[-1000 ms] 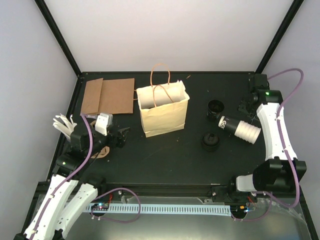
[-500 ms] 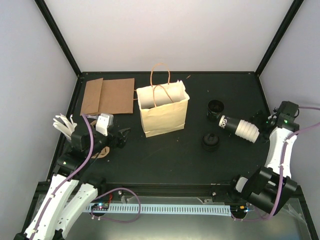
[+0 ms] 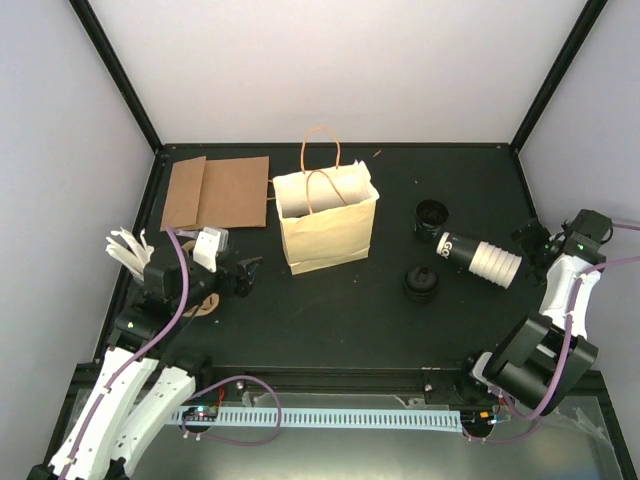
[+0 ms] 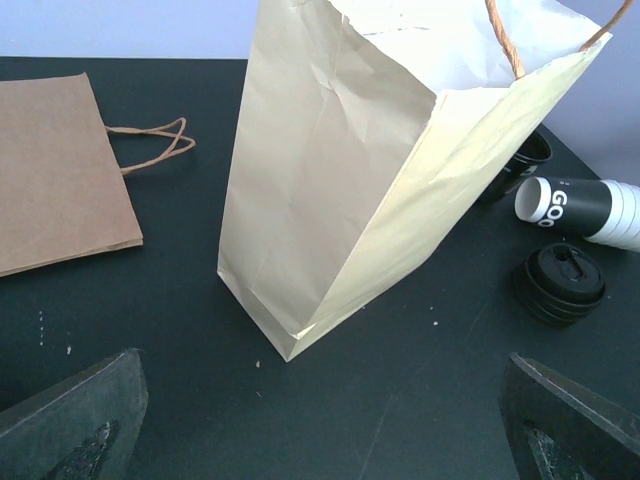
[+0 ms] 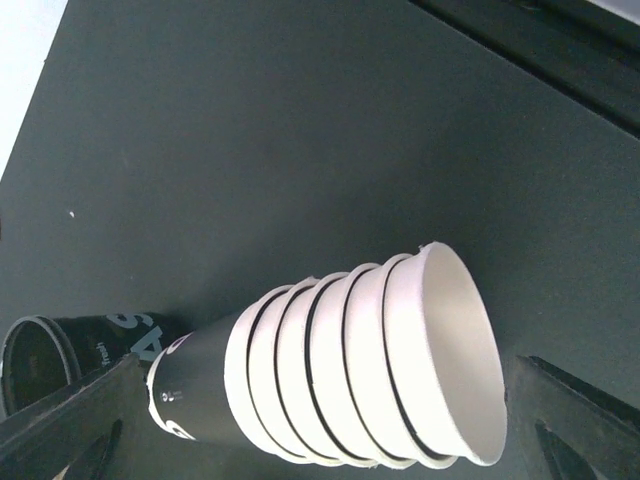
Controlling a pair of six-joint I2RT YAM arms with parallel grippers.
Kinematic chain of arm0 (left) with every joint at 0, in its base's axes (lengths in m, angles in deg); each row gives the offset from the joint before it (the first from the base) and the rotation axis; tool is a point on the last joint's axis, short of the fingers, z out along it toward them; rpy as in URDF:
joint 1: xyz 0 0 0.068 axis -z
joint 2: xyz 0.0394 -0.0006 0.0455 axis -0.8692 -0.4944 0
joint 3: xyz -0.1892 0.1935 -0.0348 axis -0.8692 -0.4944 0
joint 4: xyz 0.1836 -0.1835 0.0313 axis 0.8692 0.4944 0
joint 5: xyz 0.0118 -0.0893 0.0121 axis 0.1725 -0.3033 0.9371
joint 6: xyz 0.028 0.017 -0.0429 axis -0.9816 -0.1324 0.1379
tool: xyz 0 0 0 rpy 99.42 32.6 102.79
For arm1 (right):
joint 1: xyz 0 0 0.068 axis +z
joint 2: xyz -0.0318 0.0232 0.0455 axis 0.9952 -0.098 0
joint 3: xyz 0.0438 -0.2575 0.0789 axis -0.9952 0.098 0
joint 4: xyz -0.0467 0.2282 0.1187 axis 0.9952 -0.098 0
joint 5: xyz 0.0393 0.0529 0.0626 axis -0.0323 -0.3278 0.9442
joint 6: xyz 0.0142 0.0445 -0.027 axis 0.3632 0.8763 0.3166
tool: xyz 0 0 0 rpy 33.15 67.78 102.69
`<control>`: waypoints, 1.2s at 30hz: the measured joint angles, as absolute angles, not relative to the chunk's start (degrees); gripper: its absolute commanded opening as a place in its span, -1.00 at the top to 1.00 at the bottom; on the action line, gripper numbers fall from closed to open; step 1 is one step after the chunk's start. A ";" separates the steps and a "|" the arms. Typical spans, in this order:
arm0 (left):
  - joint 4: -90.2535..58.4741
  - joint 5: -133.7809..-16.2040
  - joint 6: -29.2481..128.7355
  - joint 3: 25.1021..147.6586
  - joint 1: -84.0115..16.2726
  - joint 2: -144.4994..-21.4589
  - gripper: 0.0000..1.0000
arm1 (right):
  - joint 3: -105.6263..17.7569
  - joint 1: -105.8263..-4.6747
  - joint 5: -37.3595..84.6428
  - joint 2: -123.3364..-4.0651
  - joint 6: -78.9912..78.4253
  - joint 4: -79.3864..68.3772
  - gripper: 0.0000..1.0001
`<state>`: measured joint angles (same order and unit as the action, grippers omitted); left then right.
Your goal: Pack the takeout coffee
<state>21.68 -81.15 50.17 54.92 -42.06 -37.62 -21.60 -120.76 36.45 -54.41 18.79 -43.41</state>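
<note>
**While both claws gape, the takeout coffee (image 3: 482,258) lies right of the paper bag (image 3: 328,222)**

Left of that bag, the left gripper (image 3: 243,275) hangs with fingers spread wide, nothing held. Well right of it, the coffee's nested cups rest on their side, and the right gripper (image 3: 528,240) sits at their open mouth, jaws wide, gripping nothing.

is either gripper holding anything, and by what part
Nothing. The left gripper and right gripper are both open; the cup stack lies free.
</note>
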 measured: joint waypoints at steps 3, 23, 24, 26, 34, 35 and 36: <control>21.68 -81.17 50.15 54.92 -42.04 -37.53 -0.97 | -21.07 -120.78 35.22 -54.41 18.75 -42.43 -1.00; 21.31 -81.58 50.13 54.81 -42.04 -37.53 -0.97 | -10.85 -120.78 52.75 -59.50 16.06 -30.97 -0.24; 21.31 -81.60 50.13 54.81 -42.04 -37.55 -0.98 | -10.80 -120.78 53.54 -59.50 15.93 -30.76 -0.20; 21.31 -81.65 50.13 54.81 -42.04 -37.57 -0.98 | -10.74 -120.78 54.70 -59.48 15.62 -30.51 -0.17; 21.31 -81.78 50.13 54.77 -42.04 -37.57 -0.97 | -8.46 -120.78 58.13 -59.44 15.97 -26.89 -0.14; 21.28 -81.78 50.13 54.77 -42.04 -37.57 -0.97 | -7.79 -120.78 58.68 -59.44 16.19 -25.92 -0.13; 21.28 -81.78 50.13 54.77 -42.04 -37.57 -0.98 | -7.33 -120.78 58.98 -59.46 16.43 -25.16 -0.11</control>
<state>21.28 -81.78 50.13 54.77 -42.04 -37.57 -7.33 -120.78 58.98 -59.46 16.43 -25.16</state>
